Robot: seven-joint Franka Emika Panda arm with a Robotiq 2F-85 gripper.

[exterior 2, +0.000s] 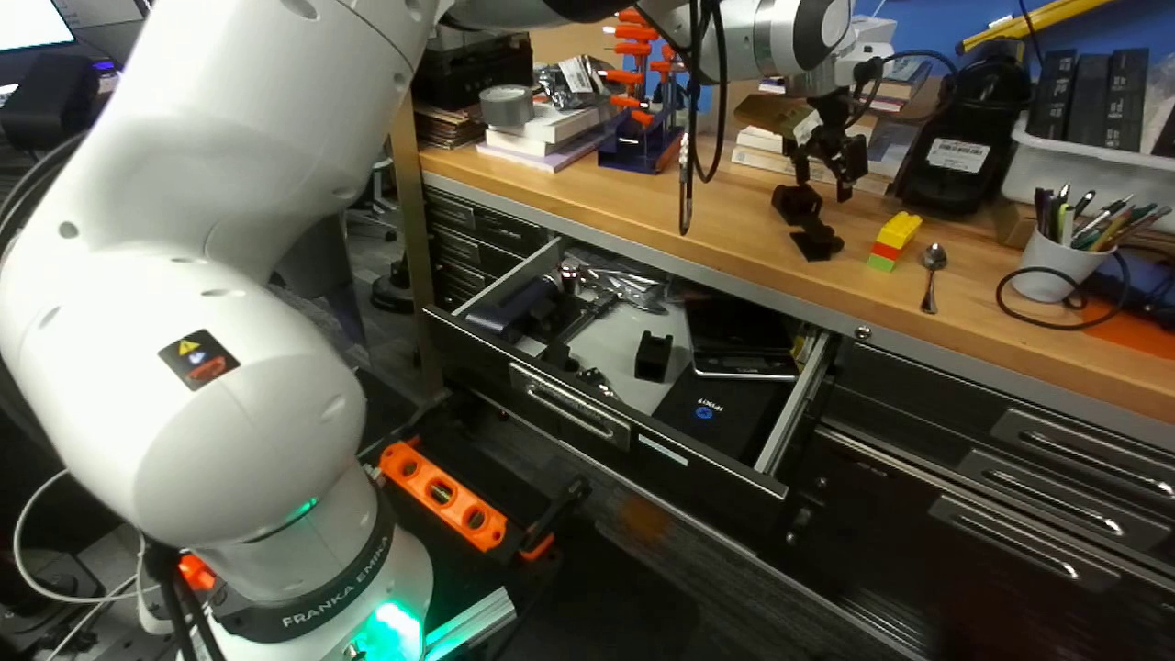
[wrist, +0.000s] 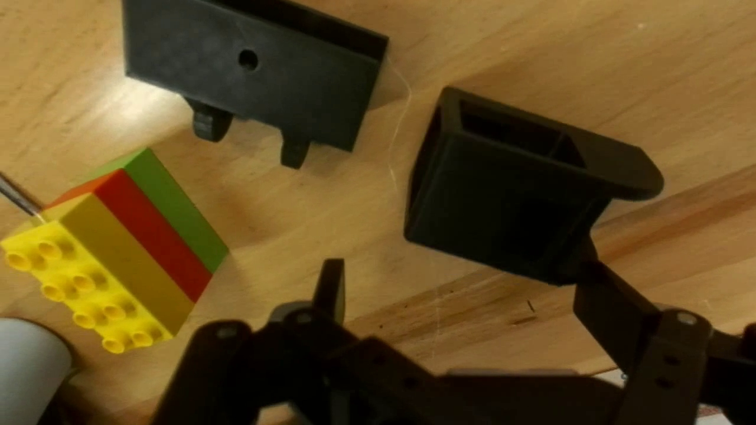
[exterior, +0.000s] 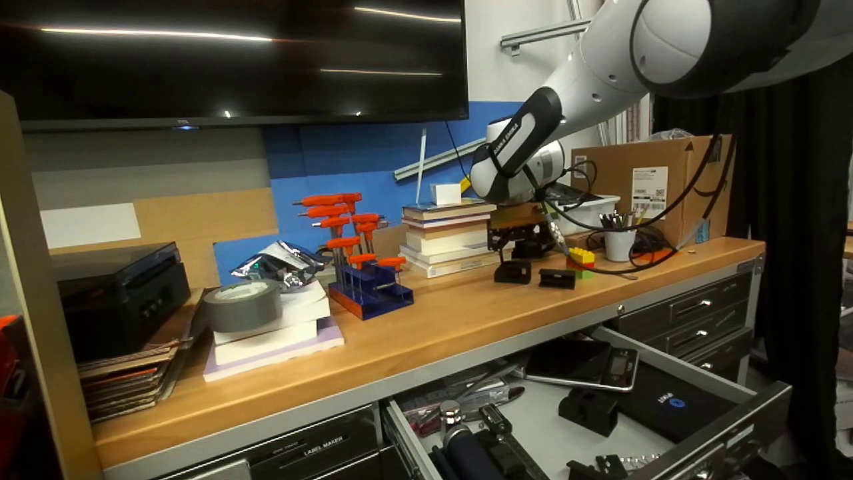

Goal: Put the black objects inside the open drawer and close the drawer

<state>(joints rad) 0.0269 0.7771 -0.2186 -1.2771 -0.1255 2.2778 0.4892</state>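
Two small black objects lie on the wooden bench. The hollow one with a rounded lip shows in the wrist view and in both exterior views. The flat one with a hole and two tabs lies beside it. My gripper is open and empty just above the hollow one; its right finger meets that object's corner in the wrist view, contact unclear. The drawer stands open, with a similar black block inside.
A yellow, red and green toy brick stack stands near the flat object. A spoon, a pen cup, a book stack and a hex-key stand are on the bench. The drawer also holds a scale and tools.
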